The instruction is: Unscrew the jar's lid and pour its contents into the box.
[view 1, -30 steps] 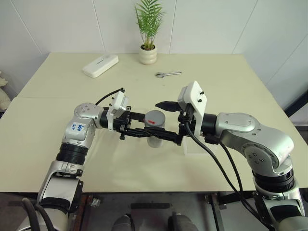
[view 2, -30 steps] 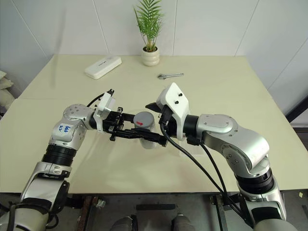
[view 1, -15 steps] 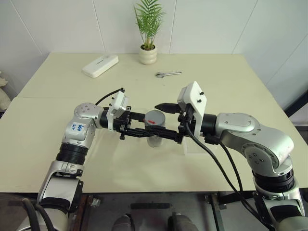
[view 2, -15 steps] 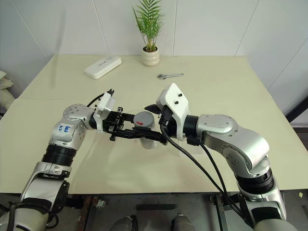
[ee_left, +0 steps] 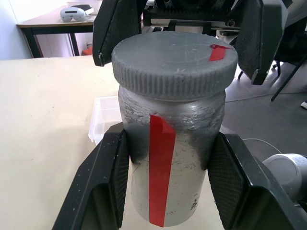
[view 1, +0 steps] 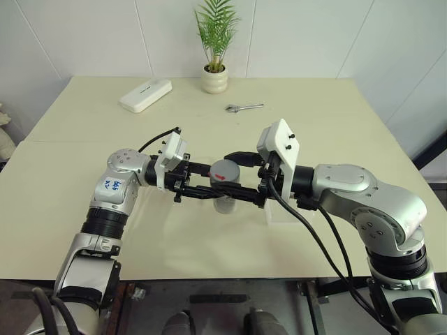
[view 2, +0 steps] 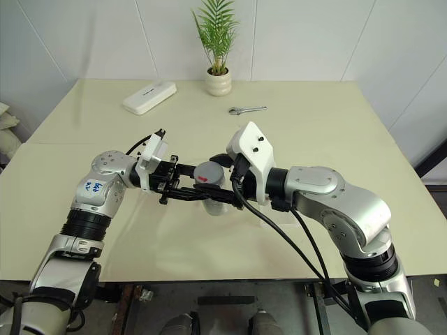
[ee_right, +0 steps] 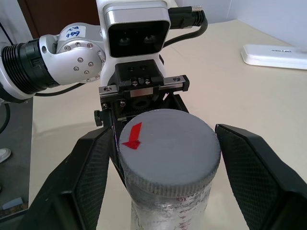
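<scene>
Presumably to steady it for unscrewing, the left gripper (ee_left: pixel 170 177) clamps the jar (ee_left: pixel 172 158) while the right gripper (ee_right: pixel 165 158) straddles the lid (ee_right: pixel 168 146), jaws apart.

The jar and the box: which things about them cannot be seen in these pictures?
- What is inside the jar: left wrist view, its silvery wall is opaque and the lid is on.
- Most of the box: left wrist view, the jar and the left gripper cover it.
- The jar's underside: turned away from the camera in both wrist views.
</scene>
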